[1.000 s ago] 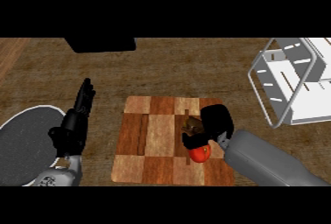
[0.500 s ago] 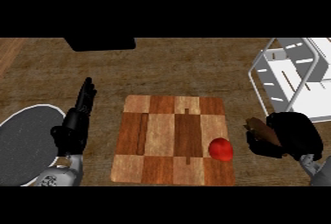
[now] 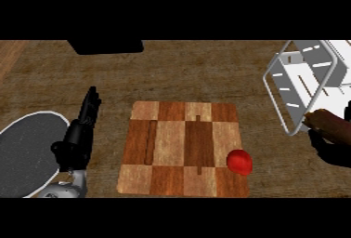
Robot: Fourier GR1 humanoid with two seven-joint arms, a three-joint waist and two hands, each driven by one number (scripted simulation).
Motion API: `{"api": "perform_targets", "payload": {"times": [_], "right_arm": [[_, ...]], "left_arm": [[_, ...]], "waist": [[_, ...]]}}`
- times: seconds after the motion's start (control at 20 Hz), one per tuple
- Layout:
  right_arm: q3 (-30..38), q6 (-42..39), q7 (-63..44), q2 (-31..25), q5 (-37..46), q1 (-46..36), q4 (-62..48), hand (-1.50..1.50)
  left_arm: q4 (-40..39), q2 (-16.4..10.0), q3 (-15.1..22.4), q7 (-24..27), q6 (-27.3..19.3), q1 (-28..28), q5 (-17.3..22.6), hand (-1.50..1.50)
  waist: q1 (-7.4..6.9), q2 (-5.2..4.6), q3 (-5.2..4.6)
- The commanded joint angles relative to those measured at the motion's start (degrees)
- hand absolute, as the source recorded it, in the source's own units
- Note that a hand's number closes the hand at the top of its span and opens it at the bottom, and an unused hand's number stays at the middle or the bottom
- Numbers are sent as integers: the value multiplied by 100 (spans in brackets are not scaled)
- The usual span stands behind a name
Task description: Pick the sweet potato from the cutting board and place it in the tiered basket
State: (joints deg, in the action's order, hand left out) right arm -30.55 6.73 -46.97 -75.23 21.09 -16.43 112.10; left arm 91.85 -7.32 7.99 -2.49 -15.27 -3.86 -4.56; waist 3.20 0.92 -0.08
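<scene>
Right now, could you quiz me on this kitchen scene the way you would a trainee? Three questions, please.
1. True or false: the sweet potato lies on the cutting board.
2. Which hand holds it? A) the left hand B) the right hand
3. Fill in: the red object sits on the board, near the edge toward the robot's ____ hand.

Key: 1 false; 2 B; 3 right.

Dim, even light lies over the brown table (image 3: 205, 74). The white tiered basket (image 3: 305, 93) is the brightest spot. The cutting board (image 3: 171, 153) looks warm and evenly lit, its shadow faint and soft-edged.
</scene>
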Motion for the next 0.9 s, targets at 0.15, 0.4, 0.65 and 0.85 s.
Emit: {"api": "perform_targets", "payload": {"times": [0.15,0.4,0.65,0.85], "right_arm": [[1807,-547,-346,-1360,-1717,280,1014,150],[2782,-464,64,-845,-2627,278,393,150],[3467,-1126,534,-552,-3067,56,-561,150],[3630,-1388,785,-210,-2611,15,-914,150]], "left_arm": [[-98,40,-65,74,-9,-79,-24,0],[153,67,-38,-335,22,-176,11,0],[-228,182,58,175,121,-147,-55,0],[-474,195,-64,117,194,-523,-78,0]], "waist": [[19,-6,3],[-73,-23,15],[-285,-89,7],[-334,-102,6]]}}
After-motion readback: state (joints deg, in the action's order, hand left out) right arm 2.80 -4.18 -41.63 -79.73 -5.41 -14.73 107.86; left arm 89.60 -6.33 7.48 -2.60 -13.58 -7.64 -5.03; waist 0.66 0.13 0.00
